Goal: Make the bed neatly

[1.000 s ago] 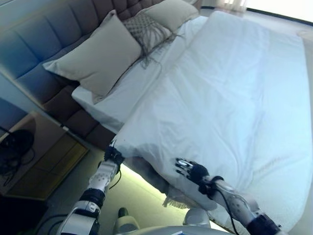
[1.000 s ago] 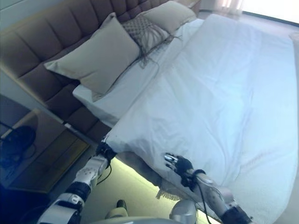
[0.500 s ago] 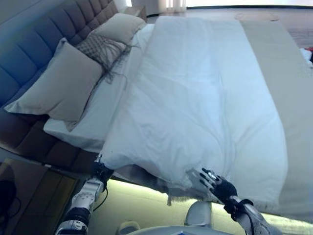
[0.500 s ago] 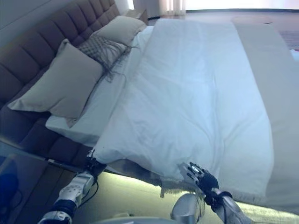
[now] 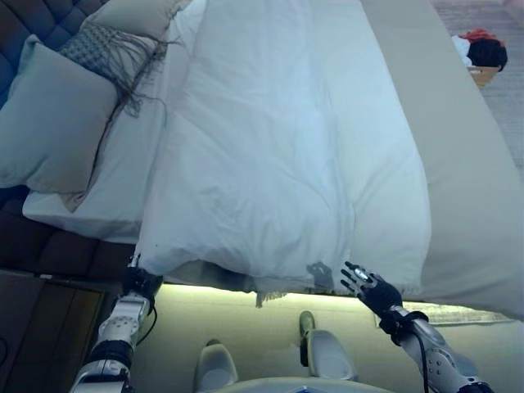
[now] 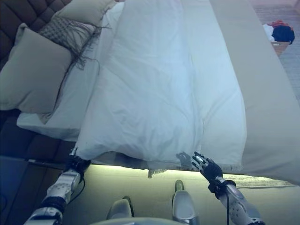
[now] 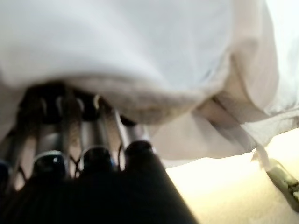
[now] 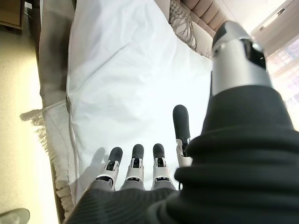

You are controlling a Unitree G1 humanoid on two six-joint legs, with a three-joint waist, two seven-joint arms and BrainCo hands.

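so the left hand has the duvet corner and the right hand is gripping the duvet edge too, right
Not quite. The left hand does have its fingers curled into the corner of the white duvet, but the right hand grips nothing: the right wrist view shows its fingers straight and open, just off the duvet's edge.

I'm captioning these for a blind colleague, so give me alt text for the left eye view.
A white duvet covers a bed, seen from its side. The robot's left hand is at the duvet's near corner, and its right hand, fingers straight, hangs at the edge. Pillows lie by the headboard.
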